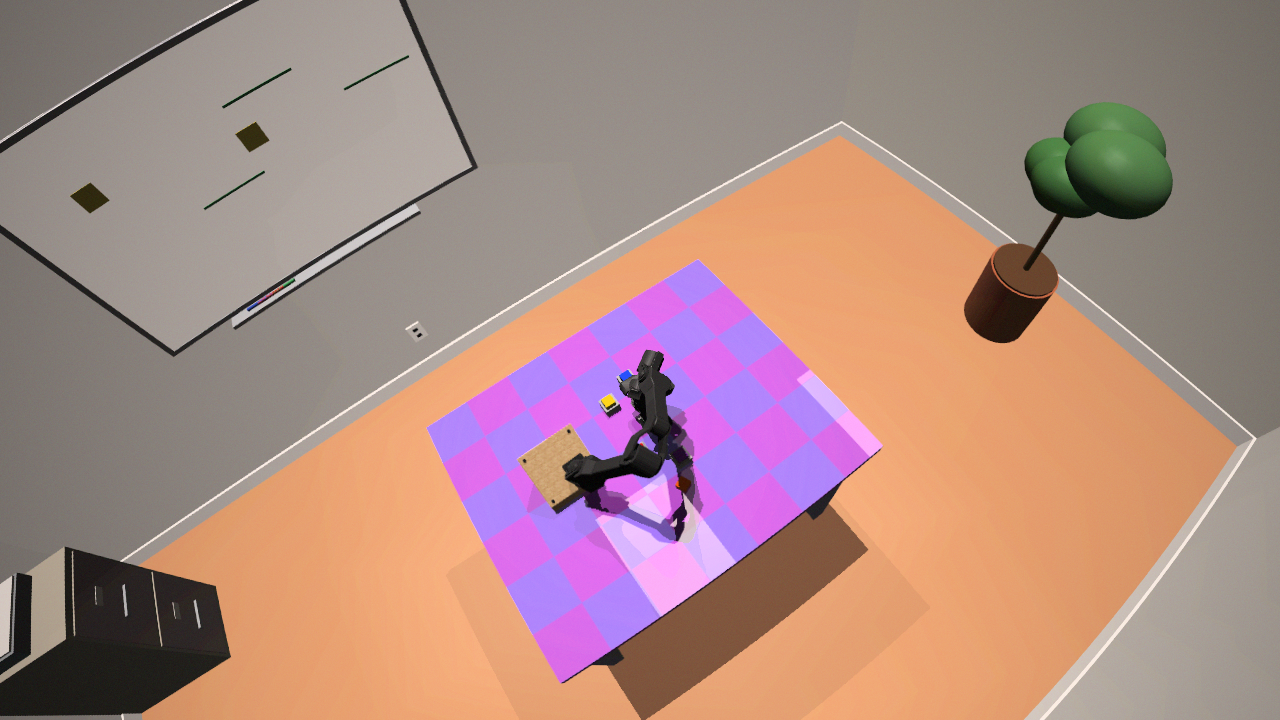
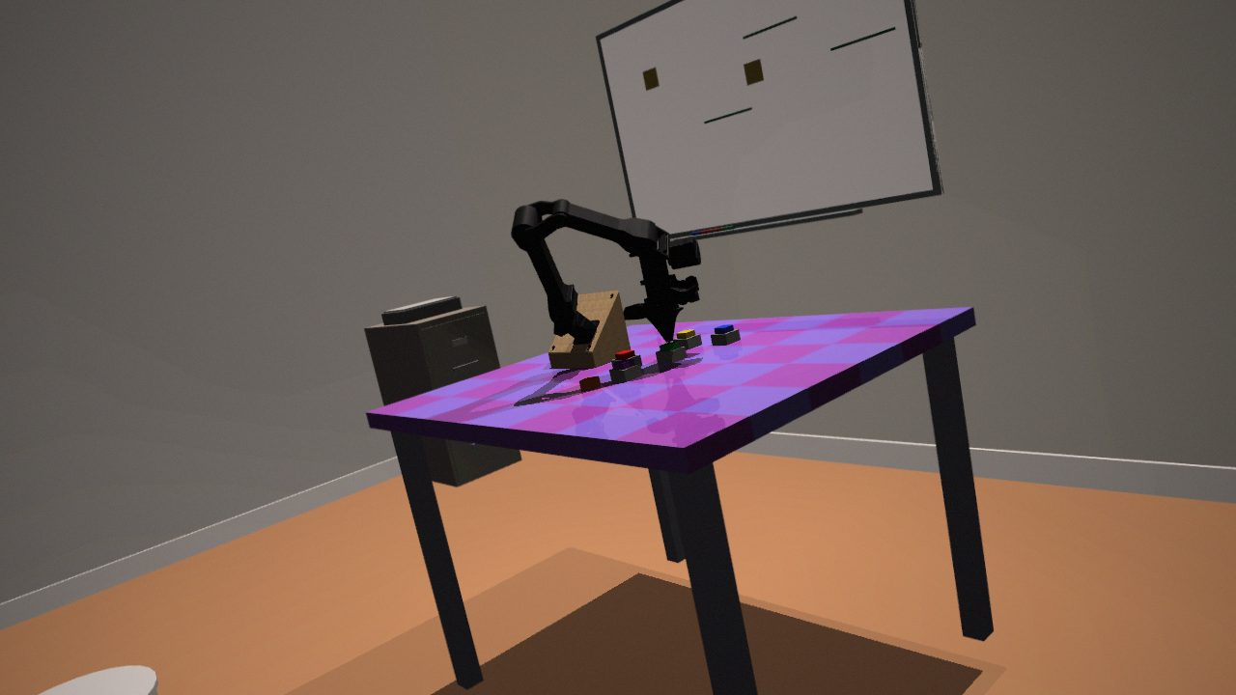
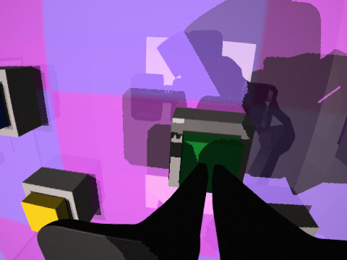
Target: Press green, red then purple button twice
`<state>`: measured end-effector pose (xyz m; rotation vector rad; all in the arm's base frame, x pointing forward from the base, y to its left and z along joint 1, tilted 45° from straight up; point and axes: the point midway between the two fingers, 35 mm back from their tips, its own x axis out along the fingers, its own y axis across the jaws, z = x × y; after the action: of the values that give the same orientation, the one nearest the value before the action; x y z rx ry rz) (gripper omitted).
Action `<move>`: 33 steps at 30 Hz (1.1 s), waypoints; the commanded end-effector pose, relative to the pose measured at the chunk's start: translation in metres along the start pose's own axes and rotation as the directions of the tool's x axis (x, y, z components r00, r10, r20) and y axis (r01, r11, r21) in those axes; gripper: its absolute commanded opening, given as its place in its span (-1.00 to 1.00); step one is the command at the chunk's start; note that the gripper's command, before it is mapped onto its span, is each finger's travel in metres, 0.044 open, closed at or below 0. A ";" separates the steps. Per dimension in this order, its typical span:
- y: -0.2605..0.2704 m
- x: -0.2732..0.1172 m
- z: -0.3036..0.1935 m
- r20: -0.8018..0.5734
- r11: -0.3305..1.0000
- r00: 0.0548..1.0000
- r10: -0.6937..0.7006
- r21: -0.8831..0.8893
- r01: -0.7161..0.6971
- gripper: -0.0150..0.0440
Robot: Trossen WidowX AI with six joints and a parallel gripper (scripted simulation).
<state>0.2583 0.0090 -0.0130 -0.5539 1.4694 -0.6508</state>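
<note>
My gripper [image 2: 669, 339] [image 3: 209, 171] is shut with nothing between its fingers. It points down, its tips at or just above the green button [image 2: 672, 347] [image 3: 224, 153]; contact and whether the cap is pushed in cannot be told. In the top view the arm hides both. The red button [image 2: 625, 353] stands nearer the arm's base, mostly hidden under the arm in the top view; a housing [image 3: 294, 217] partly shows at the wrist view's lower right. The purple button [image 2: 626, 373] stands in shadow in front of the red one. Part of a dark housing [image 3: 342, 144] shows at the wrist view's right edge.
A yellow button [image 1: 609, 402] [image 2: 686, 334] [image 3: 40, 213] and a blue button [image 1: 625, 377] [image 2: 724, 329] [image 3: 3, 106] stand beyond the green one. A small orange block [image 1: 682, 484] [image 2: 590, 383] lies near the purple button. The arm's wooden wedge [image 1: 546, 461] [image 2: 609, 332] stands on the table.
</note>
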 end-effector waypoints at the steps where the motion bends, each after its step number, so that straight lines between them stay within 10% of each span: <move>1: -0.001 0.009 -0.002 -0.002 1.000 1.000 -0.006 -0.006 0.006 -0.42; 33: 0.000 -0.021 -0.002 -0.002 1.000 1.000 -0.005 -0.007 0.005 -0.42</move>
<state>0.2568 0.0197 -0.0021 -0.5689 1.4698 -0.6467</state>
